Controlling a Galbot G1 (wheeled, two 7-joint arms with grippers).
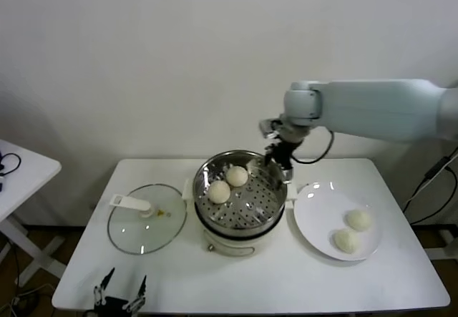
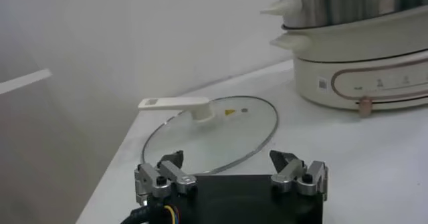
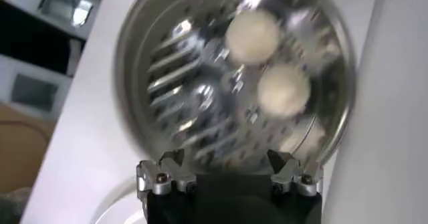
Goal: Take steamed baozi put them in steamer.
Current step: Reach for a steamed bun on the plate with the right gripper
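Two steamed baozi [image 1: 227, 184] are already sitting side by side on the perforated floor of the steamer [image 1: 243, 220], while two more [image 1: 353, 230] are waiting on the white plate [image 1: 315, 217] just beside it, so the job is looking about half done. The right gripper [image 1: 278, 161] is hovering above the steamer's far rim with its jaws spread and nothing between them. The left gripper [image 2: 231, 172] is idling low at the table's [image 1: 236, 281] near edge, in front of the glass lid [image 1: 147, 218], its fingers likewise released and empty.

You'll find nothing readable here: the steamer [image 2: 361, 71] base carries small marks on its front panel and a tiny square sticker, but both are too small to make out.
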